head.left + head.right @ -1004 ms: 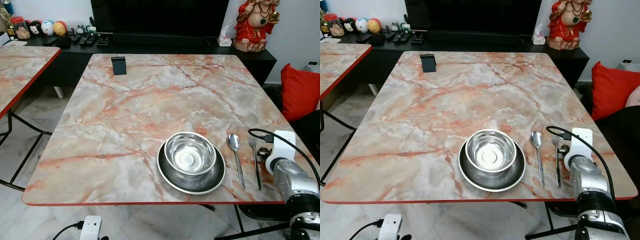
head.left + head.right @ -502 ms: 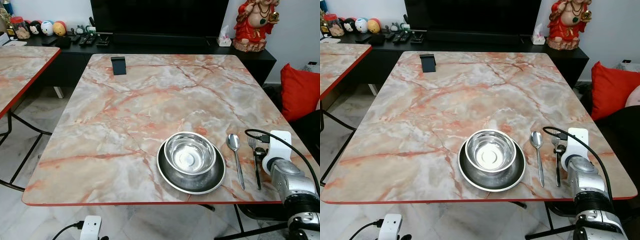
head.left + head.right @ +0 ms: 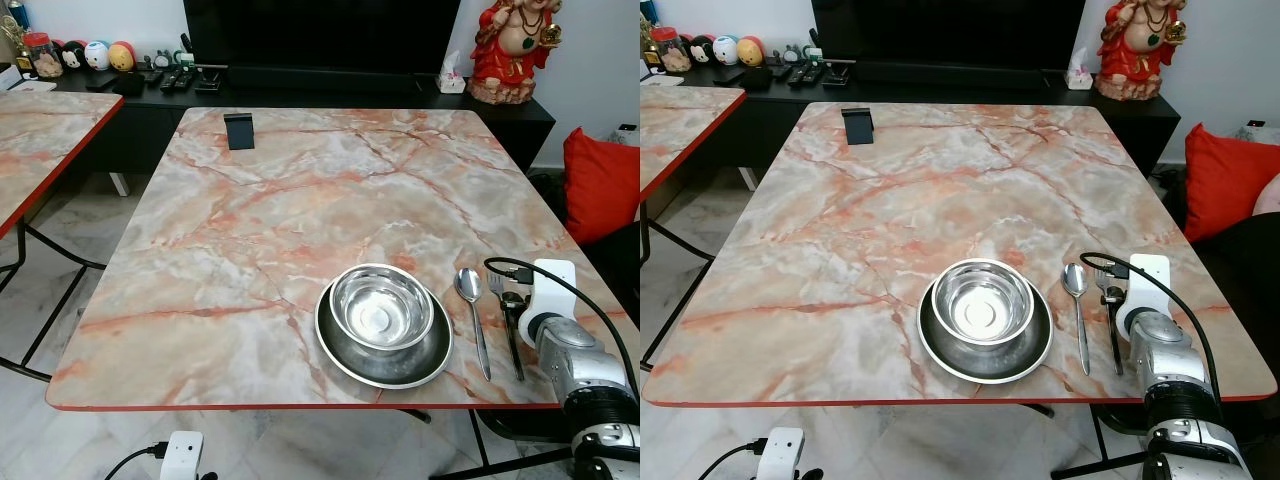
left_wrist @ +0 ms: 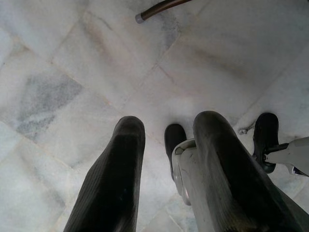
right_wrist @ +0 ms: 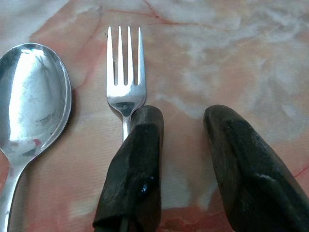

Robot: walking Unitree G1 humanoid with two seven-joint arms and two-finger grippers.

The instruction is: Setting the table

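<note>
Fork (image 5: pixel 124 82) lies on the table (image 3: pixel 300 200) beside the spoon (image 5: pixel 30 104), one finger of the spread right gripper (image 5: pixel 186 128) over its handle.

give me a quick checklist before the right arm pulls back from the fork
1. Fork flat on the table, beside the spoon: ok.
2. Right gripper open, nothing between its fingers: ok.
3. Fingers clear of the fork: not ok, one finger lies over the handle, so lift before sliding away.
4. Spoon and fork roughly parallel, to the right of the plate: ok.
5. Bowl sits in the plate: ok.
6. Left gripper hangs over the floor, away from the table: ok.
</note>
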